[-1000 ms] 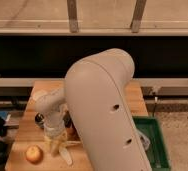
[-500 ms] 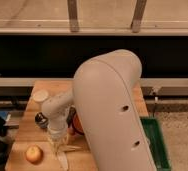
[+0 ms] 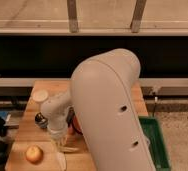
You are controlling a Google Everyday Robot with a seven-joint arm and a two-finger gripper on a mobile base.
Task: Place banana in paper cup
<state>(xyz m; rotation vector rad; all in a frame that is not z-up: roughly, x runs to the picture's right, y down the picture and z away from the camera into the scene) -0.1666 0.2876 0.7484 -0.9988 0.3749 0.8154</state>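
Observation:
The pale yellow-cream banana (image 3: 66, 148) lies on the wooden table (image 3: 24, 127) near its front edge, with a loose peel strip (image 3: 61, 160) trailing toward me. My gripper (image 3: 58, 138) is directly above the banana and reaches down onto it; the contact is hidden by the wrist. The white paper cup (image 3: 40, 95) stands upright at the table's far left corner, well apart from the gripper. My large white arm link (image 3: 112, 110) covers the table's middle and right.
A yellow-red apple (image 3: 34, 154) sits front left, beside the banana. A small dark metallic cup (image 3: 40, 120) stands left of the wrist. A red bowl (image 3: 76, 124) is partly hidden behind the arm. A green bin (image 3: 158, 142) stands on the right part of the table.
The big arm link has swung slightly to the right. The gripper has stayed low over the banana, shifting slightly toward the front edge.

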